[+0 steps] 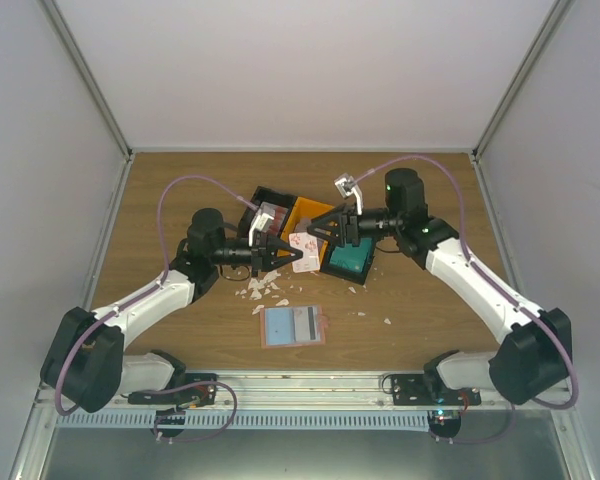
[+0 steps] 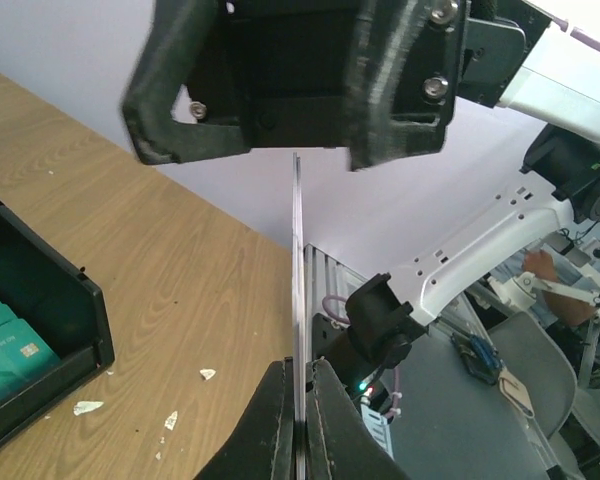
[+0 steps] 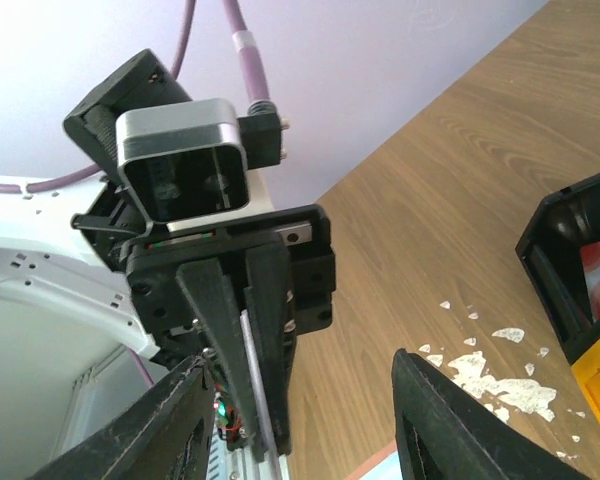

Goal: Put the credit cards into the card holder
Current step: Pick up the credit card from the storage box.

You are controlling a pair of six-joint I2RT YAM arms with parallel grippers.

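Your left gripper [image 1: 290,254] is clenched on one credit card [image 1: 306,245], holding it above the middle of the table [image 1: 180,200]. Your right gripper [image 1: 332,230] is released, with a finger on either side of the card's free end and clear of it. The card holder [image 1: 292,326] lies flat nearer the table's near edge, apart from both grippers.

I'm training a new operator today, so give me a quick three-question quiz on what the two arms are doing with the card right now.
1. True or false: the right gripper is clamped on the credit card.
2. Which holds the card? A: left gripper. B: right gripper. C: neither.
3. Where does the card holder lie?

Key:
1. False; its jaws stand open.
2. A.
3. On the table, outside the black-and-orange tray, nearer the arm bases.
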